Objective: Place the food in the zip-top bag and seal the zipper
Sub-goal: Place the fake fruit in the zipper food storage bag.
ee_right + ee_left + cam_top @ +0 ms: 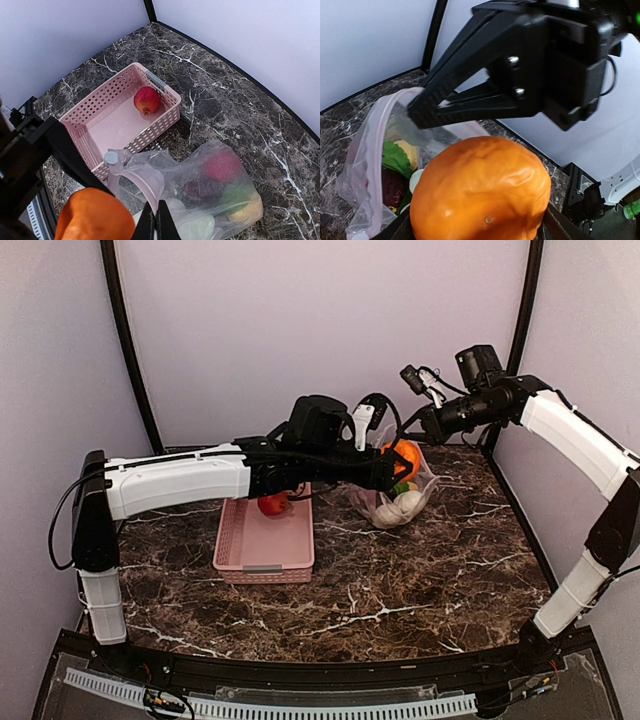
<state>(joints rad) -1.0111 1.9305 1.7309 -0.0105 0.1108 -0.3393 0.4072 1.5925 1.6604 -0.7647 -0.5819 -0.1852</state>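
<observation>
Left gripper [397, 464] clamps an orange toy fruit [480, 192] over the zip-top bag [220, 200], right gripper [155, 223] pinches the bag's rim, right of the pink basket [265, 545].

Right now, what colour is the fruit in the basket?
The fruit is red, clearest in the right wrist view.

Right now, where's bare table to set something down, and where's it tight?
Bare marble: between pink basket, the zip-top bag and the near edge, and right of the bag. Crowded at the bag mouth: left gripper holding orange fruit, right gripper pinching the rim.
</observation>
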